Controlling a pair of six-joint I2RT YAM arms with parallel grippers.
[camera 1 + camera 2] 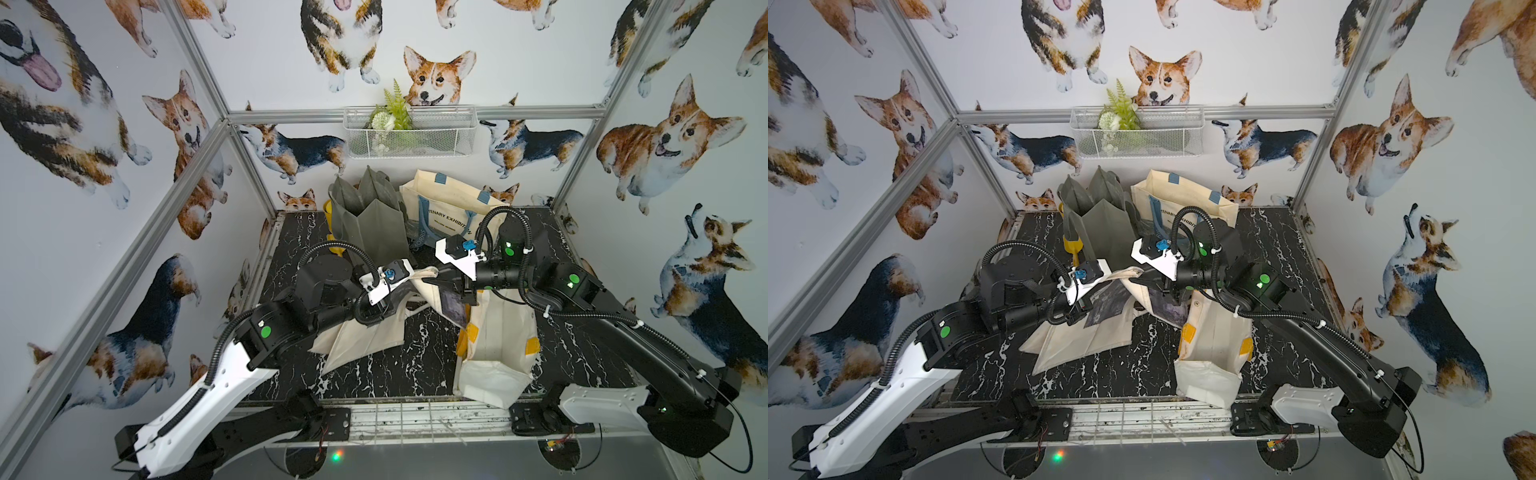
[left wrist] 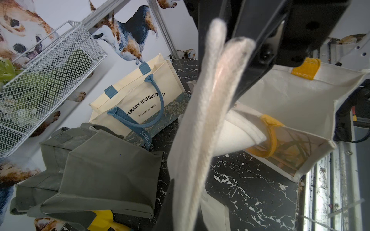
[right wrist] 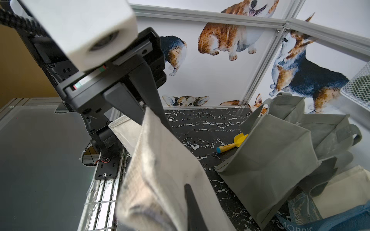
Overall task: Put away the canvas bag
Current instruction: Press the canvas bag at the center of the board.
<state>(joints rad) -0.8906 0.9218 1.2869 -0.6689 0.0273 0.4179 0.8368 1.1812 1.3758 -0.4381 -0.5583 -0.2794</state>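
The canvas bag [image 1: 365, 336] hangs crumpled over the middle of the black marbled worktop [image 1: 374, 374], its lower end resting on the surface. The left pincer [image 3: 154, 120] is clamped tight on its handle strap [image 2: 200, 120]. The right pincer [image 1: 451, 284] sits against the cloth, and I cannot tell whether it grips. A yellow-handled bag [image 1: 498, 332] lies just beside.

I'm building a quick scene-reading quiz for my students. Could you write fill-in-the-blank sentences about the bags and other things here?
1. The cream EXHIBITION bag has ____ handles.
2. The toy scoop is mostly ____.
3. The mesh basket on the back wall is ____.
4. The left gripper is ____ on the flat canvas tote.

Missing words: blue; yellow; white; shut.
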